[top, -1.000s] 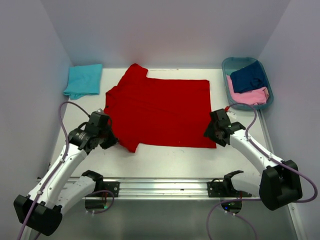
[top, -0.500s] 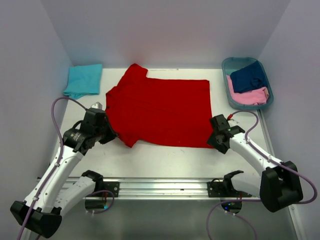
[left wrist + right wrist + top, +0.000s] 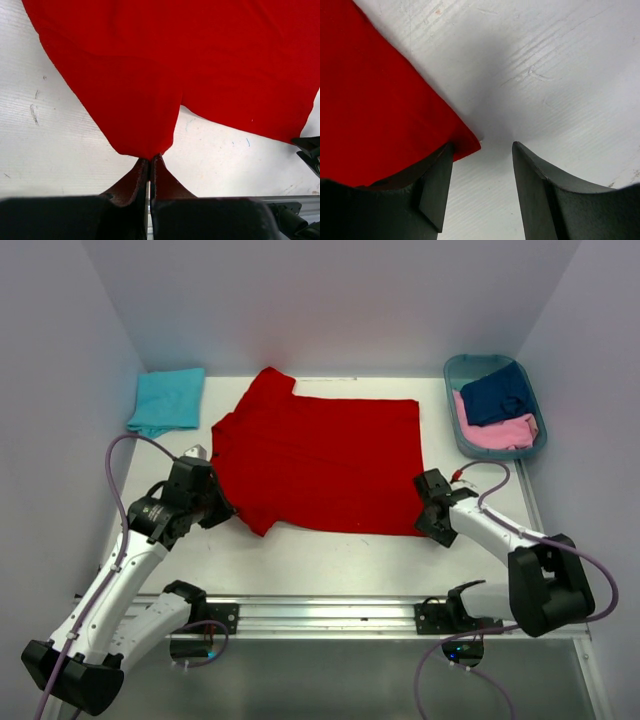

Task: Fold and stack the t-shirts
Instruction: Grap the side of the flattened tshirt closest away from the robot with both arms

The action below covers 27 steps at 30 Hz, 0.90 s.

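Observation:
A large red t-shirt [image 3: 320,460] lies spread flat across the middle of the table. My left gripper [image 3: 222,512] is shut on the tip of its near-left sleeve corner [image 3: 145,145], and the jaws [image 3: 150,160] pinch the cloth well above the table. My right gripper [image 3: 430,515] stands open at the shirt's near-right corner [image 3: 465,142]. That corner pokes in between the jaws [image 3: 482,145], with one finger [image 3: 437,185] over the red cloth [image 3: 370,100]. A folded turquoise t-shirt [image 3: 167,400] lies at the far left.
A teal oval basket [image 3: 450,390] at the far right holds a navy t-shirt [image 3: 497,395] and a pink t-shirt [image 3: 500,432]. White walls close in the table on three sides. A metal rail [image 3: 320,612] runs along the near edge between the arm bases.
My right gripper has come down toward the near edge to the shirt's near-right corner, its jaws a little narrower. My left gripper has risen slightly, still holding the sleeve corner.

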Available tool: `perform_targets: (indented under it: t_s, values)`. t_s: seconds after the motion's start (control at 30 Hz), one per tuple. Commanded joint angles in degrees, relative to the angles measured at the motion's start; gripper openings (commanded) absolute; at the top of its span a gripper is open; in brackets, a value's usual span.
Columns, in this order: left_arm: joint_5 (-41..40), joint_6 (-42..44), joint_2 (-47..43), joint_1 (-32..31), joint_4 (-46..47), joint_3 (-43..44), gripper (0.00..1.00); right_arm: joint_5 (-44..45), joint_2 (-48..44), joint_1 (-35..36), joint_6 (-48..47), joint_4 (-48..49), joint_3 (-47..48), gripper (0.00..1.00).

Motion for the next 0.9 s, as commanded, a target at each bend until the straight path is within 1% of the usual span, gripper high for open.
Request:
perform_targets:
  t_s: [0.0, 0.13, 0.17, 0.23, 0.27, 0.37, 0.4, 0.43, 0.47, 0.57, 0.7, 0.87]
  values:
    - [0.3, 0.7, -0.2, -0.3, 2.1, -0.6, 0.00, 1.5, 2.4, -0.3, 0.8, 4.5, 1.7, 0.55]
    - [0.2, 0.5, -0.1, -0.3, 2.1, -0.7, 0.00, 0.6, 4.7, -0.4, 0.6, 6.0, 1.2, 0.53]
    - [0.2, 0.5, -0.1, -0.4, 2.1, -0.8, 0.00, 0.5, 5.0, -0.5, 0.5, 6.3, 1.0, 0.49]
    - [0.3, 0.4, -0.1, -0.3, 2.1, -0.9, 0.00, 0.4, 5.3, -0.4, 0.4, 7.1, 0.4, 0.45]
    - [0.3, 0.4, 0.1, -0.3, 2.1, -0.9, 0.00, 0.0, 5.3, -0.4, 0.3, 7.1, 0.4, 0.36]
    - [0.3, 0.5, -0.1, -0.3, 2.1, -0.7, 0.00, 0.4, 5.5, -0.4, 0.5, 7.1, 0.5, 0.18]
    - [0.2, 0.6, -0.1, -0.3, 1.9, -0.5, 0.00, 0.5, 5.5, -0.4, 0.5, 7.0, 0.6, 0.07]
    - [-0.1, 0.6, -0.2, -0.3, 1.7, -0.4, 0.00, 0.4, 5.6, -0.4, 0.5, 6.9, 0.7, 0.02]
    - [-0.2, 0.7, -0.3, -0.3, 1.6, -0.4, 0.00, 0.4, 5.7, -0.4, 0.7, 6.6, 0.8, 0.00]
    - [-0.5, 1.0, -0.8, -0.3, 1.1, 0.3, 0.00, -0.3, 4.7, -0.4, 0.5, 5.7, 0.7, 0.00]
    - [-1.8, 1.6, -2.0, -0.3, -0.4, 1.0, 0.00, -1.6, -0.2, -0.4, -0.5, 2.9, -0.3, 0.00]
    - [-2.9, 1.6, -4.0, -0.3, -2.9, 1.4, 0.00, -4.5, -10.3, -0.3, -2.0, -2.4, -1.2, 0.00]
